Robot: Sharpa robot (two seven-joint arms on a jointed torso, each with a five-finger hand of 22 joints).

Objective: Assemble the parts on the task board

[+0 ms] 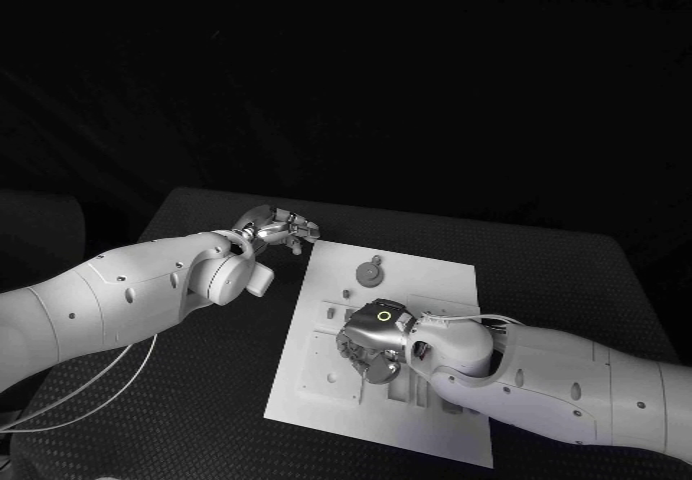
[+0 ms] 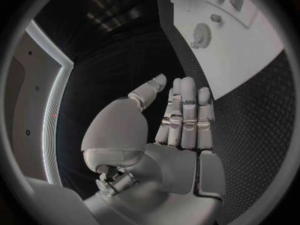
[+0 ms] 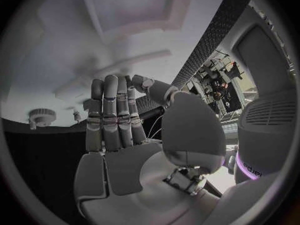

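**Q:** Over the middle of the board, what risk is posed by the fingers?

**A:** The right hand (image 1: pixel 378 343) is held low over the task board (image 1: pixel 433 275), fingers straight and together in the right wrist view, with nothing gripped. Small raised fittings lie beneath and beside it; if the hand is lowered without being aligned, a fitting could be knocked or the light board pushed across the black table (image 1: pixel 577 270). What lies directly under the palm is hidden, so contact cannot be judged.

**Q:** And the other hand?

**A:** The left hand (image 1: pixel 277 229) is kept just off the board's far left corner, fingers extended side by side, empty. A sweep to the right could nudge that corner.

**Q:** How does the part look?

**A:** A gear-like part (image 1: pixel 369 270) is seen lying flat on the far half of the board, round and toothed, with a small tab at its far edge. It is apart from both hands. It looks thin and low, so it is judged awkward to pinch and liable to slide on the smooth plate.
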